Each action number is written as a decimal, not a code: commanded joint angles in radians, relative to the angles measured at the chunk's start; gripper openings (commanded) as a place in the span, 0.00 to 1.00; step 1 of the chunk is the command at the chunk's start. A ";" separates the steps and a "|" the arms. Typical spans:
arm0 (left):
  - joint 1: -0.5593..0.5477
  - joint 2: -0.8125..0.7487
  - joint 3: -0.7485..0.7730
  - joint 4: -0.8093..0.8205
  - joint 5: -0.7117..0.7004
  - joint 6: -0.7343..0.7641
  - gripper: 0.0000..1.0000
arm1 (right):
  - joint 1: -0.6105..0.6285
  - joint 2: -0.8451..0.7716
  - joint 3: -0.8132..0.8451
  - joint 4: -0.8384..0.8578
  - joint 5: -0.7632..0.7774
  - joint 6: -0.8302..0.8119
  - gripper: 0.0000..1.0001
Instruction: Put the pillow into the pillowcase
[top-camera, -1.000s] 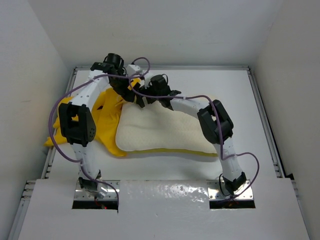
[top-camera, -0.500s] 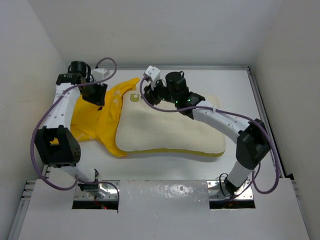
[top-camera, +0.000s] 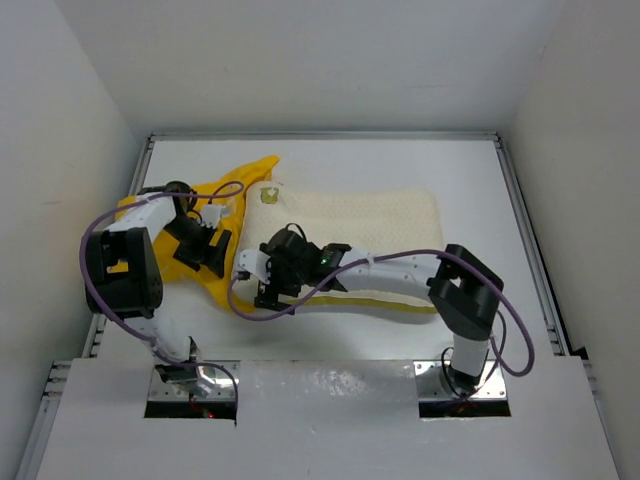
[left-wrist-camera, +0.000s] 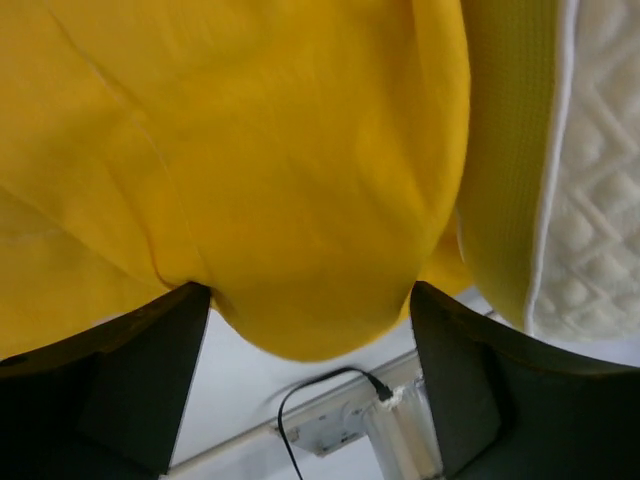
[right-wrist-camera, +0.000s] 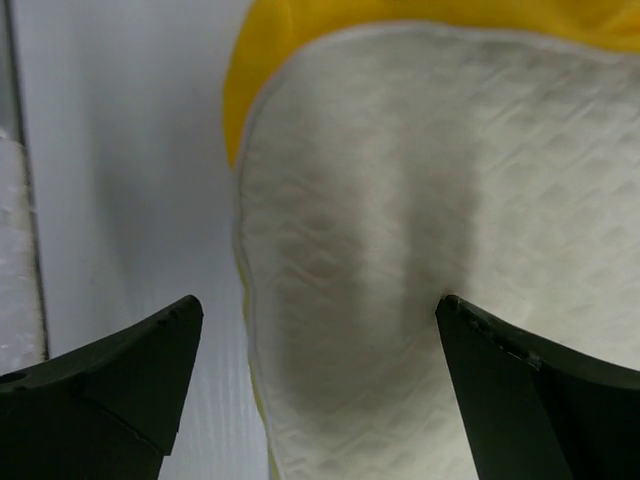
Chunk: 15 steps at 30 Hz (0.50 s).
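1. Clearly early yet, I judge: the pillow (top-camera: 350, 225) lies bare on the table (top-camera: 400, 330), its left end touching the crumpled pillowcase (top-camera: 235, 175).
2. Next I'd need to find the case's mouth and draw it over that pillow end.
3. Left hand (left-wrist-camera: 310, 295) hangs wide open over yellow fabric, gripping nothing.
4. Right hand (right-wrist-camera: 320, 300), fully spread, straddles the pillow's near-left corner, holding nothing.

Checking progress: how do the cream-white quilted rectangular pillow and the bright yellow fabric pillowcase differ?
The cream-white quilted pillow lies flat and spread out; the bright yellow fabric pillowcase is bunched and creased. The pillow's surface is stitched, the pillowcase's smooth. Both lie on the white table, meeting at the pillow's left end.
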<state>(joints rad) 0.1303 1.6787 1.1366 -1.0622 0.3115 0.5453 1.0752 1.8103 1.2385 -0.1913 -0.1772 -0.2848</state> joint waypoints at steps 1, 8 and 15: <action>0.003 0.044 -0.011 0.100 0.043 0.010 0.76 | -0.011 0.061 0.026 -0.020 0.110 0.015 0.99; 0.003 0.090 -0.072 0.163 0.031 0.019 0.28 | -0.020 0.078 -0.036 0.035 0.242 0.065 0.59; 0.032 -0.136 0.058 0.200 -0.191 -0.004 0.00 | -0.086 -0.035 -0.198 -0.040 0.340 0.007 0.00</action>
<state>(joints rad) 0.1379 1.7256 1.0878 -0.9283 0.2722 0.5415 1.0489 1.8400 1.1378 -0.0940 0.0410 -0.2455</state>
